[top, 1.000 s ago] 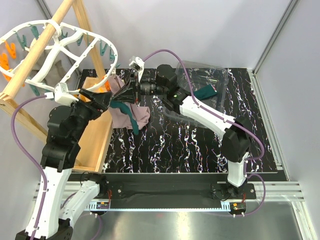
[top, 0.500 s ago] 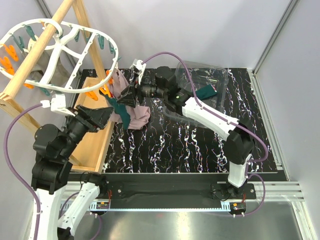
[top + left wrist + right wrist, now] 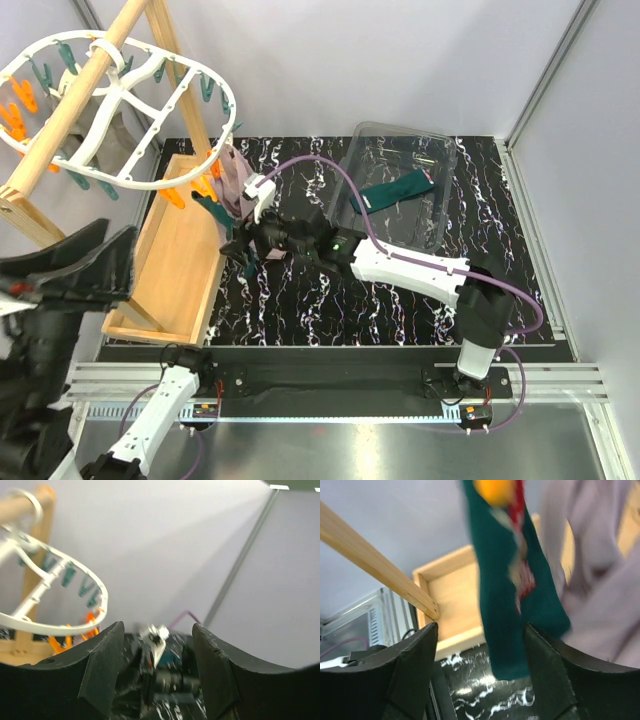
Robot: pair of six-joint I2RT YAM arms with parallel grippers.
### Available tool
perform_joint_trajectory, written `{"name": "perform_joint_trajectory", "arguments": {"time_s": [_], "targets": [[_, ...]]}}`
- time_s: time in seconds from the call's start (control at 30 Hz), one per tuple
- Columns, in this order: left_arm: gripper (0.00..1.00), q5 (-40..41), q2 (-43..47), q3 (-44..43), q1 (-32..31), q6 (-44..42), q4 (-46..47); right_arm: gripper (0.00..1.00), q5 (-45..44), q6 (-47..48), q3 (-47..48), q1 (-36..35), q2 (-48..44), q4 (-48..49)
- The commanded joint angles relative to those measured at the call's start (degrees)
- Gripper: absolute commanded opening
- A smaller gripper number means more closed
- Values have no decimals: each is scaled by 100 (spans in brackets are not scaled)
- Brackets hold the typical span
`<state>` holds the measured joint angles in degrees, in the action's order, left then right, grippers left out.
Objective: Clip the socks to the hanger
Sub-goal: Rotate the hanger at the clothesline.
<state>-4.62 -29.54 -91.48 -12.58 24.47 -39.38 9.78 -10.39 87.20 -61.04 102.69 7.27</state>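
The white oval hanger [image 3: 130, 182] hangs at the top left with teal and orange pegs; its rim also shows in the left wrist view [image 3: 50, 628]. One teal sock [image 3: 212, 208] with a red-and-white figure hangs from an orange peg [image 3: 492, 489]. In the right wrist view this sock [image 3: 510, 605] hangs loose in front of the wide-apart jaws. My right gripper [image 3: 238, 250] [image 3: 480, 680] is open and empty just below it. My left gripper [image 3: 100, 262] [image 3: 157, 680] is open and empty, raised high at the left, apart from the hanger. The second sock [image 3: 395, 190] lies in the clear bin.
A mauve cloth [image 3: 238, 172] hangs beside the clipped sock and shows in the right wrist view [image 3: 600, 580]. A wooden tray [image 3: 180, 260] sits under the hanger. The wooden pole frame [image 3: 75, 95] carries the hanger. A clear plastic bin [image 3: 420, 150] stands at the back right.
My right gripper has let go of the sock and dropped back towards the near side. My left arm has pulled away from the hanger, up towards the camera. The sock now hangs from the peg.
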Motion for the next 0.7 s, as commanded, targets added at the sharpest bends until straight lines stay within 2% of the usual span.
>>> {"name": "perform_joint_trajectory", "arguments": {"time_s": [0.0,0.17,0.3,0.37,0.43,0.57,0.67], "targets": [[61,760,106,-247,-96,-522,-185,76,-1100,-595,-405,22,-312,407],[60,779,387,-81,-87,-251,-237,77,-1390,-885,-887,-145,-329,924],[61,752,712,174,-104,-101,-465,77,-1987,-1035,-1055,-339,-294,1206],[60,744,853,349,-148,179,-501,74,-2304,-1192,-1117,-435,-224,1355],[60,517,985,622,-192,382,-518,71,-2768,-1342,-1240,-532,-83,1618],[60,-11,924,799,-192,769,-957,69,-3517,-1904,-1714,-672,154,2794],[60,-267,984,746,-192,892,-1195,72,-3966,-1888,-1453,-743,461,2798]]}}
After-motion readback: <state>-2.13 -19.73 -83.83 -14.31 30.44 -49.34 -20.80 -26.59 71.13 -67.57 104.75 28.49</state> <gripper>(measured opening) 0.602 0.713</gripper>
